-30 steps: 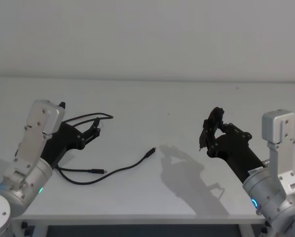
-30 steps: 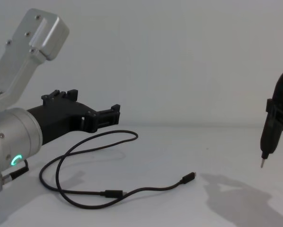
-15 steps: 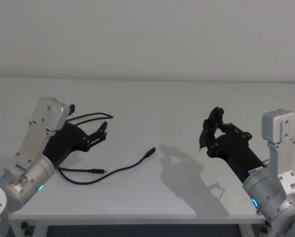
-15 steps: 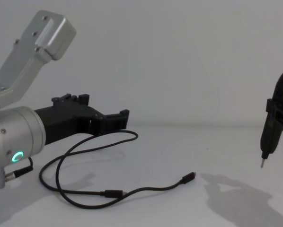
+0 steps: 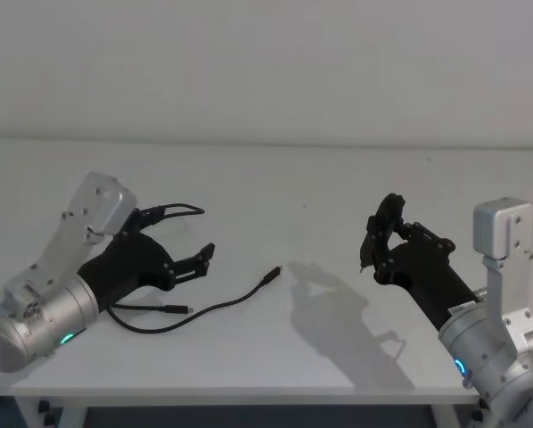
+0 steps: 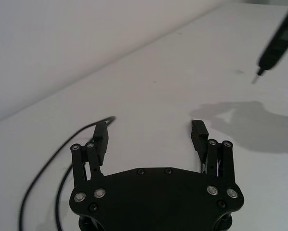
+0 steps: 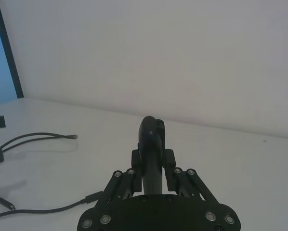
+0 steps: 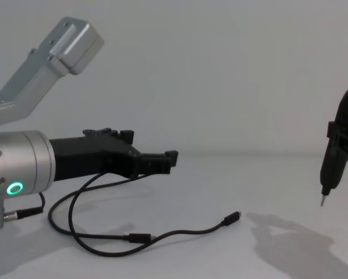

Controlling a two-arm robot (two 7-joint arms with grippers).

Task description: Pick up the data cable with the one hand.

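- Head view has the data cable (image 5: 231, 301) lying loose on the white surface (image 5: 338, 178), left of centre. One plug (image 5: 274, 272) points toward the middle, and the cord curls back to the left.
- Left pincer (image 5: 198, 261) hangs over the far-left loops of that cable, jaws spread wide and nothing between them.
- Chest view shows the left pincer (image 8: 168, 160) level, above the surface, on its silver arm with the green ring (image 8: 13, 188). The data cable (image 8: 180, 232) lies flat below and nearer.
- Left wrist view confirms it: both fingers (image 6: 101, 134) are well apart, and a run of cable (image 6: 26, 204) lies beside one of them.
- Over on the right, the right pincer (image 5: 380, 234) sits raised and clamped on a pen-shaped tool (image 5: 370, 242), tip down, well apart from the cable.
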